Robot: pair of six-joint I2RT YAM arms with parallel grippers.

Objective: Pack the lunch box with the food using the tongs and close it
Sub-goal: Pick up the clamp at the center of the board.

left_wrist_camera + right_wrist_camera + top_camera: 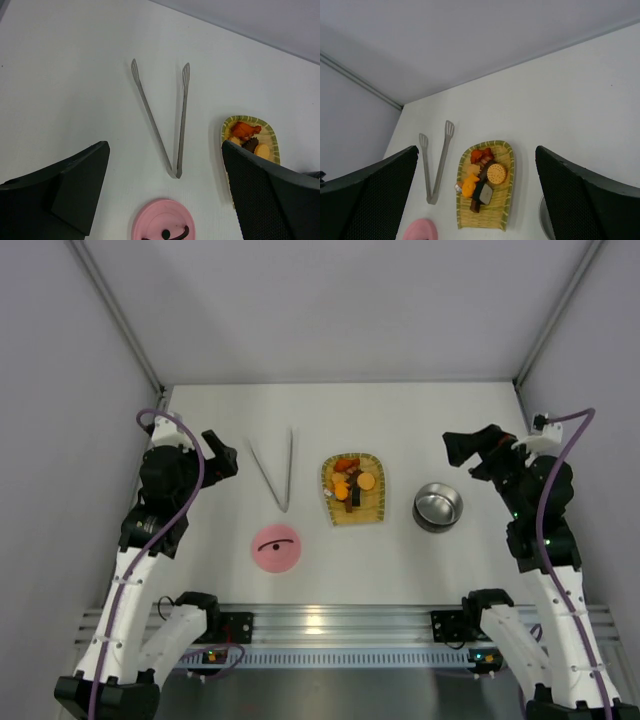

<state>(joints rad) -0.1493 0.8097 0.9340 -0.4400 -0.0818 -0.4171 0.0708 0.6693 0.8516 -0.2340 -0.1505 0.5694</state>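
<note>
Packing is unstarted: food [350, 483] lies on the yellow woven tray [373, 513], tongs [275, 476] untouched left of it, pink lid [276, 548] near-left, open lunch box [437, 507] right; left gripper [224, 457] and right gripper [459, 450] gape, empty.

Boxed in on three sides: pale grey far wall [340, 300], left wall [50, 390] and right wall [610, 370], meeting at slim metal corner posts [118, 320]. Within, a matte white table [400, 420], evenly and softly lit. Along the near edge, a ribbed aluminium rail [330, 625] catching a bright glare near its middle.
</note>
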